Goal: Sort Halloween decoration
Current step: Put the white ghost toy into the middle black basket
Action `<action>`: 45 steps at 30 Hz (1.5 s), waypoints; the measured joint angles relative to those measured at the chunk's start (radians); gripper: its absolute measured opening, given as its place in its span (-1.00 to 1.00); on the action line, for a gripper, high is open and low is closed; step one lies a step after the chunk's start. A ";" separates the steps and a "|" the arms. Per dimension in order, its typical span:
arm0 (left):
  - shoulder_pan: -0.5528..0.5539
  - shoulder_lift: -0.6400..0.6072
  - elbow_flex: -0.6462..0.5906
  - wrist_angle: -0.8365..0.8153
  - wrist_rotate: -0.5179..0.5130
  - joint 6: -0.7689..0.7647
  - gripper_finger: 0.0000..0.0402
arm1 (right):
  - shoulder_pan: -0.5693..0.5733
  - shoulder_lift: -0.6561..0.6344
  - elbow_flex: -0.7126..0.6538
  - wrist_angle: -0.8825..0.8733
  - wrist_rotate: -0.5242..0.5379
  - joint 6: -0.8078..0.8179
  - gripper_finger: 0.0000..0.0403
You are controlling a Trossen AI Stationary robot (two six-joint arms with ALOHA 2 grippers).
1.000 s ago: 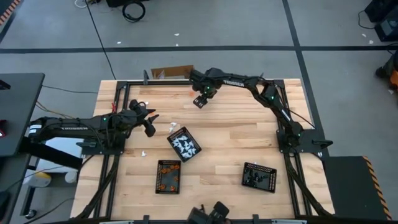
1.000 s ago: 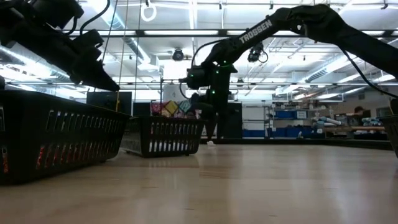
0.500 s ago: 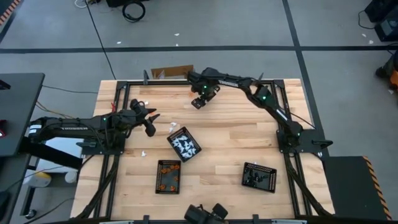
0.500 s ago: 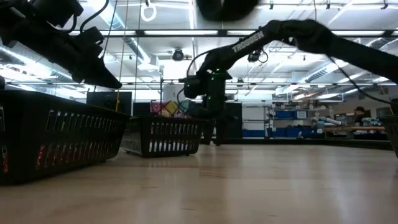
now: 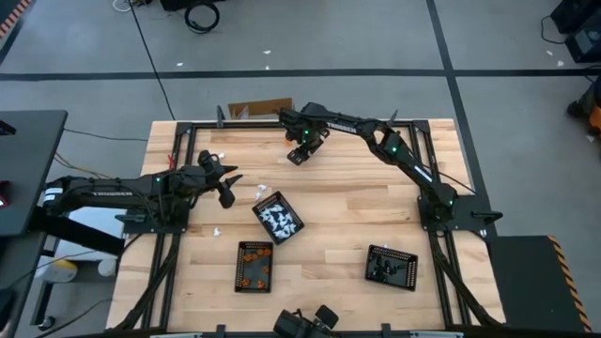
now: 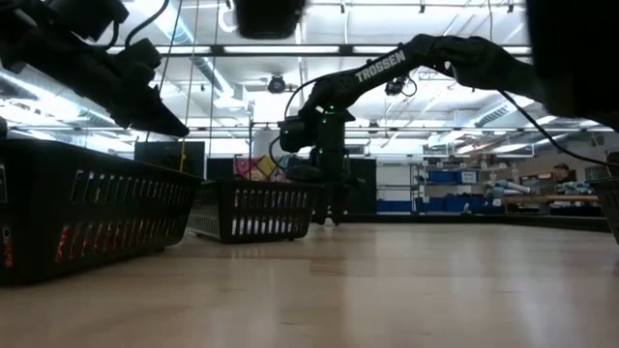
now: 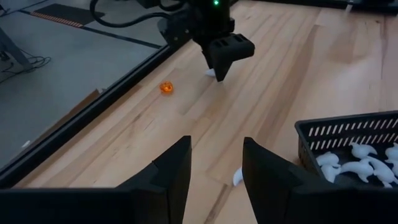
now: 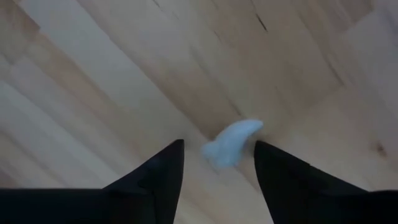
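My right gripper points down at the table's far middle, open. A small white decoration piece lies on the wood between its fingers; whether a finger touches it I cannot tell. In the left wrist view the same gripper stands close to a loose orange piece. My left gripper waits open and holds nothing at the left, a white piece lying just beyond it. Three black trays hold white, orange and black pieces.
More white pieces lie loose on the wood. A cardboard box sits past the far edge. Black frame rails border the table. The middle right of the table is bare wood.
My right gripper has sunk toward the table over the white piece, its arm folding lower and reaching slightly farther toward the far left. My left arm and the trays have kept still.
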 joint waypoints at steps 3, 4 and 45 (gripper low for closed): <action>0.000 0.000 0.000 -0.003 0.000 0.000 -0.27 | 0.004 0.000 0.000 0.017 0.003 -0.023 -0.10; 0.000 0.000 0.000 -0.003 0.000 0.000 -0.27 | 0.007 0.000 0.000 0.022 0.010 -0.028 -0.14; 0.000 0.000 0.000 -0.013 0.000 0.000 -0.27 | 0.359 -0.234 0.052 -0.030 -0.151 -0.021 -0.65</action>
